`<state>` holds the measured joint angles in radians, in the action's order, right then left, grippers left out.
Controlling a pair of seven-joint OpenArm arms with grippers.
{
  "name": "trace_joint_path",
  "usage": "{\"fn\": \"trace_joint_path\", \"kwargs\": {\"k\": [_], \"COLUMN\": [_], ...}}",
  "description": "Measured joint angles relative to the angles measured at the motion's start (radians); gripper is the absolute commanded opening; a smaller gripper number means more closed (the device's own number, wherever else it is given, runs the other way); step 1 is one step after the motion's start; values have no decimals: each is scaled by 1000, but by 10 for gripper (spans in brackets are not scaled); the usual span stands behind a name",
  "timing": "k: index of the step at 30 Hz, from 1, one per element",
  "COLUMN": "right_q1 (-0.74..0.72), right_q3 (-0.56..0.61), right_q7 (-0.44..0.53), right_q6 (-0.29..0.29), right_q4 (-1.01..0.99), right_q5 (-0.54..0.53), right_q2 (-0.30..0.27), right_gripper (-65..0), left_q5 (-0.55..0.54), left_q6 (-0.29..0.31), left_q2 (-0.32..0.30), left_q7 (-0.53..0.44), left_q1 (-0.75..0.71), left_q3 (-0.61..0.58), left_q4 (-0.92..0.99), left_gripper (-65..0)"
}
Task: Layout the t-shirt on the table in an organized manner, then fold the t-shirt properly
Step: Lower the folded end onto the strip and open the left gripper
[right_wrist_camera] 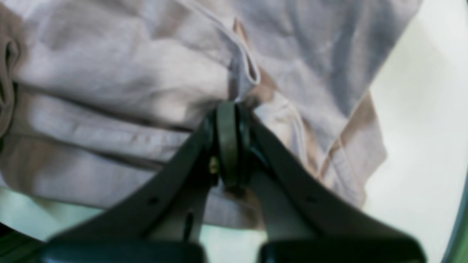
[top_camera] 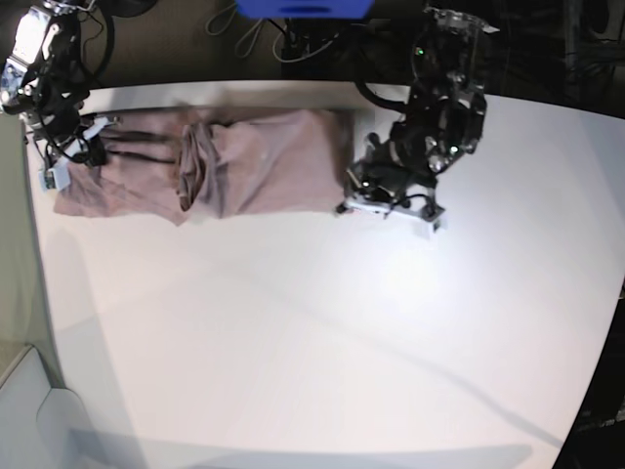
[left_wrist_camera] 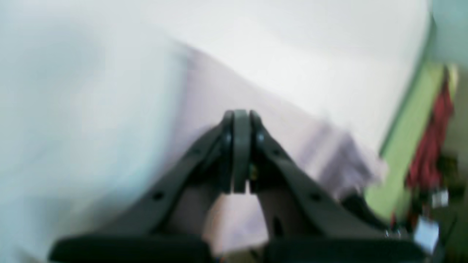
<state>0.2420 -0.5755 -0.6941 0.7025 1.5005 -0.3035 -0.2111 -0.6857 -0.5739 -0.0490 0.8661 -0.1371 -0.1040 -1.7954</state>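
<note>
Both end effectors are shut above opposite ends of the mauve t-shirt [top_camera: 249,161], which lies along the white surface [top_camera: 322,332].

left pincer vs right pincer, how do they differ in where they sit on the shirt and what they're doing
The left pincer sits at one end of the dusty mauve cloth t-shirt, over flat fabric; it pinches no cloth. The right pincer is at the opposite end, shut above a bunched fold with a hem edge poking up beside it. Both are dark, shut, and well above the plain white table.
</note>
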Motion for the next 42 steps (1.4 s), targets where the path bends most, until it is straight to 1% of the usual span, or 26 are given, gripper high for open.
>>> {"fn": "trace_joint_path", "kwargs": {"k": [3,4,5,7,8,11,16,18,20,22,24,26,27,31,34,36,37,38,39,42], "right_q1": [0,0,0,0,0,0,0,0,0,0,0,0,0,0,-3,-3,-3,-3,-3,-2], "right_q3": [0,0,0,0,0,0,0,0,0,0,0,0,0,-2,-1,-1,-1,-1,-1,-1], "right_q7": [0,0,0,0,0,0,0,1,-1,0,1,1,1,1,-1,0,-1,-1,-10,-87], "right_q6": [0,0,0,0,0,0,0,0,0,0,0,0,0,0,0,0,0,0,0,0], "right_q4": [0,0,0,0,0,0,0,0,0,0,0,0,0,-1,-1,-1,-1,-1,3,54], "right_q5": [-2,-1,0,0,0,0,0,0,0,0,0,0,0,0,0,0,0,0,0,18], "right_q2": [-2,-3,-3,-3,-3,-2,-2,-2,-2,-2,-2,-2,-3,-2,-2,-3,-3,-3,-3,-2], "right_gripper": [-650,-650,-650,-650,-650,-650,-650,-650,-650,-650,-650,-650,-650,-650,-650,-650,-633,-602,-565,-428], "left_q5": [-3,-5,-3,-4,-4,-5,-4,-4,-3,-4,-5,3,2,-35,-61,-63,-63,-62,-57,-55], "left_q6": [0,0,0,0,0,1,0,1,1,1,1,3,2,8,24,24,24,24,24,24], "left_q2": [5,6,7,8,14,19,16,12,12,11,11,11,11,12,-4,-12,-16,-24,-33,-60], "left_q7": [-2,13,37,118,146,204,210,214,208,209,208,194,193,196,185,186,193,193,193,196], "left_q1": [-10,-13,-12,-3,5,28,14,10,-6,-21,-21,-2,9,66,67,66,66,65,63,62], "left_q3": [65,77,79,80,80,81,82,82,83,82,82,82,82,81,81,80,80,80,80,82], "left_q4": [-4,-5,-5,-5,-5,-8,-23,-37,-51,-51,-24,64,117,227,240,237,234,224,215,208], "left_gripper": [-650,-650,-650,-647,-634,-568,-412,-371,-350,-356,-379,-415,-421,-424,-424,-425,-425,-425,-425,-425]}}
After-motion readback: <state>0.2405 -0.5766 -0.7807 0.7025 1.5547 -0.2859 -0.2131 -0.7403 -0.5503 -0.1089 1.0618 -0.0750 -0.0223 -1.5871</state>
